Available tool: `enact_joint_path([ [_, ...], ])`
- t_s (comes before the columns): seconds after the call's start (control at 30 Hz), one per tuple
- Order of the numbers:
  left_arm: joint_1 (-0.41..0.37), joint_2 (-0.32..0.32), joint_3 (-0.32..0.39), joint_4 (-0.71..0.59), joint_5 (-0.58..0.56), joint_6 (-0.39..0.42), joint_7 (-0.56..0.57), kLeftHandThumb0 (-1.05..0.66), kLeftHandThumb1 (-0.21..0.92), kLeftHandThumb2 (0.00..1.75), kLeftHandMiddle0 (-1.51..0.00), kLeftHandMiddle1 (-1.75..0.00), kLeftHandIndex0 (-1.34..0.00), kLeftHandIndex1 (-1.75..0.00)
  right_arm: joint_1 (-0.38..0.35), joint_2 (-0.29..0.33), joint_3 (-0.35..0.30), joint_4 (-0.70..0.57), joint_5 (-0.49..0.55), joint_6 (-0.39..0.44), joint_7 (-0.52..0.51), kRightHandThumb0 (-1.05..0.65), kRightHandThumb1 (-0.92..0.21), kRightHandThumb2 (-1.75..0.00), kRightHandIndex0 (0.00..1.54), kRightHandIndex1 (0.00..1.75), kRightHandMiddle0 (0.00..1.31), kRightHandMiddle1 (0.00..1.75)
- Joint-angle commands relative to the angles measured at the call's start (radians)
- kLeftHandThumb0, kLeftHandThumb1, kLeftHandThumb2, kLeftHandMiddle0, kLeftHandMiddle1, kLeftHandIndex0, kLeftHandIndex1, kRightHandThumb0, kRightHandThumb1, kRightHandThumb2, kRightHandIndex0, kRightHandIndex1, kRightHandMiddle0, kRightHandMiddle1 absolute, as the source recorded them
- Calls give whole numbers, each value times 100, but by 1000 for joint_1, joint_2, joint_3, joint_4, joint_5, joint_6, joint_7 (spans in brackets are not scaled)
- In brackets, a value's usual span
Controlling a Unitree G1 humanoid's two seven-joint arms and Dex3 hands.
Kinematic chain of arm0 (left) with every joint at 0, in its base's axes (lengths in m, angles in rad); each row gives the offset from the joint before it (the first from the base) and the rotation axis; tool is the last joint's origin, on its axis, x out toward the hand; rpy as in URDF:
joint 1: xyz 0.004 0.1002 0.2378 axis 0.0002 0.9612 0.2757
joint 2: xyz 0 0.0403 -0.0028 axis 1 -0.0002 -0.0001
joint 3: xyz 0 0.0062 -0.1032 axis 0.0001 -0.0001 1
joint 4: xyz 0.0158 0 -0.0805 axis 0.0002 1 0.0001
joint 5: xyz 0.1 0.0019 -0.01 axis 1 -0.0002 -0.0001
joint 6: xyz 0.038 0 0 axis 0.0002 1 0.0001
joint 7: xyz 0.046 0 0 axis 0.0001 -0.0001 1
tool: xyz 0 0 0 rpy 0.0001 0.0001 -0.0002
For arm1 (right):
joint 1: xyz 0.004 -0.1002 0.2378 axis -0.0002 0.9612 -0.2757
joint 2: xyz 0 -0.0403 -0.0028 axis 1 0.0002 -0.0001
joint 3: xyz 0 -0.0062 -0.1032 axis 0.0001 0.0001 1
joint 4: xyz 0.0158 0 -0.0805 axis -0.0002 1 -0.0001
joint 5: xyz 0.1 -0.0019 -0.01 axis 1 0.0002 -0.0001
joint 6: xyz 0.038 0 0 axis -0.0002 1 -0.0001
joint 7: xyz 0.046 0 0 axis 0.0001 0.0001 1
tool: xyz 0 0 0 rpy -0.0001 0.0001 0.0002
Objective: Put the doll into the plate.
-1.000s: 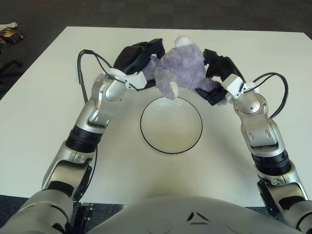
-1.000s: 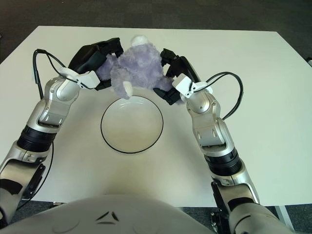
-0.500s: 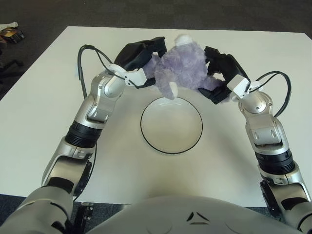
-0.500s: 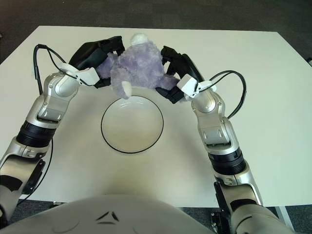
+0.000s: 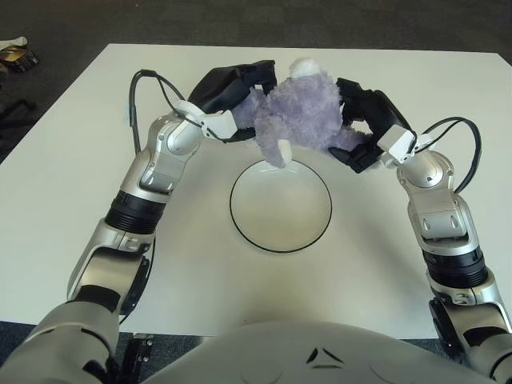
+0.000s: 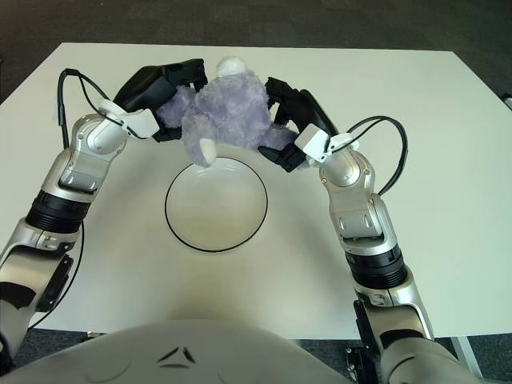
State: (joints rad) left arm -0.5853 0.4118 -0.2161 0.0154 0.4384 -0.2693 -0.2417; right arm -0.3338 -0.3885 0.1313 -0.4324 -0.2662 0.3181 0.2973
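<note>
The purple plush doll (image 5: 300, 112) has risen slightly over the last second and hangs just above the far rim of the white plate (image 5: 281, 205), at upper centre of the frame. The left hand (image 5: 228, 90) and right hand (image 5: 366, 120) clamp it from both sides with curled fingers. On the white counter (image 5: 72, 176), the plate is still empty, so lowering remains.

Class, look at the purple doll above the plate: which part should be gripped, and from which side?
Grip the doll by its limbs, one at each side, as the left hand and right hand do; its limbs are floppy, so hold both sides.
</note>
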Motion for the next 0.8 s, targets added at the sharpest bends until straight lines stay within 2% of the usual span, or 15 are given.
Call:
enact_joint_path([
  [0.0, -16, 14, 17, 2, -17, -10, -12, 0, -11, 174, -96, -160, -72, -175, 11, -18, -12, -3, 19, -42, 26, 0, 10, -174, 95, 163, 70, 175],
  [0.13, -6, 14, 25, -15, -30, 14, -33, 0, -11, 175, -96, -161, -72, -175, 18, -24, -14, -7, 13, -62, 25, 0, 11, -175, 98, 159, 71, 175],
  [0.5, 28, 27, 34, -94, -79, 70, -120, 0, -11, 174, -97, -159, -72, -175, 38, -37, -17, -24, 9, -95, 35, 0, 9, -174, 94, 165, 70, 175],
  [0.77, 49, 59, 36, -131, -75, 40, -139, 0, -9, 172, -96, -159, -69, -175, 49, -49, -16, -43, 18, -84, 76, 0, 8, -173, 94, 165, 69, 175],
])
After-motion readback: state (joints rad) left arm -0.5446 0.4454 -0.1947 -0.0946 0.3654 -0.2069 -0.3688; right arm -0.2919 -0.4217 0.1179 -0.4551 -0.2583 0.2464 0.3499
